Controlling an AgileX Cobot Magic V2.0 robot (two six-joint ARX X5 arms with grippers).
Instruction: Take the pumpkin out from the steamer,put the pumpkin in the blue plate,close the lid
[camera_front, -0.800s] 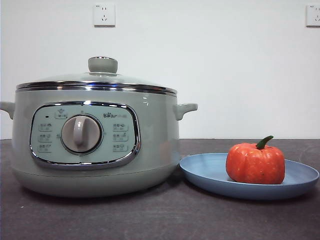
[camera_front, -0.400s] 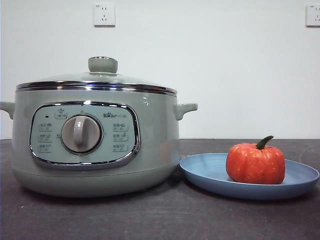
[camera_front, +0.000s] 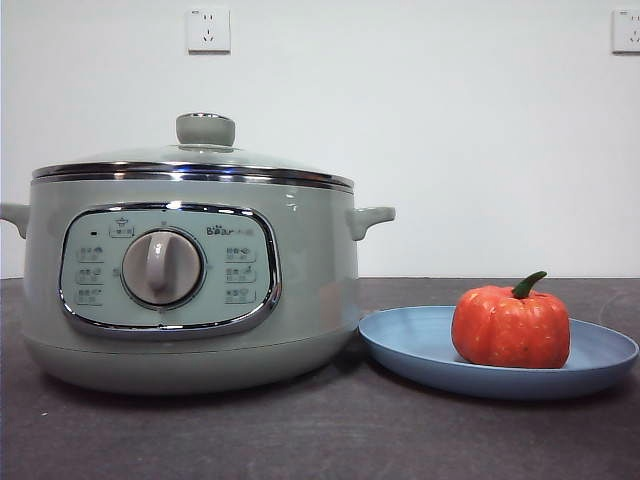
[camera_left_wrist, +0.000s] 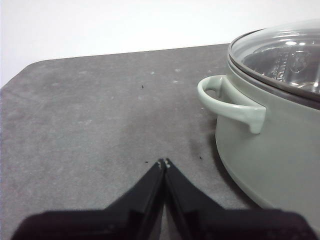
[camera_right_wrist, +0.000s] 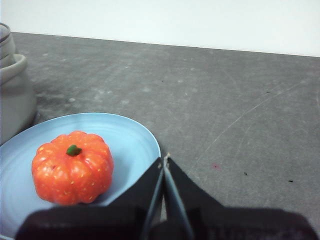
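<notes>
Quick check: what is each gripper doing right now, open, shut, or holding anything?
Left gripper: shut, empty, beside the steamer.
Right gripper: shut, empty, by the blue plate with the pumpkin.

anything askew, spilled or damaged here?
Nothing stands out. The lid sits level on the steamer, the pumpkin stands upright in the blue plate, and both claws are shut, clear of everything.

**One brand name on show**

"Bear" reads in dark letters on the steamer (camera_front: 190, 280), on its control panel (camera_front: 168, 270) just up and right of the dial (camera_front: 163, 267). The small button labels around the dial are too tiny to read.
</notes>
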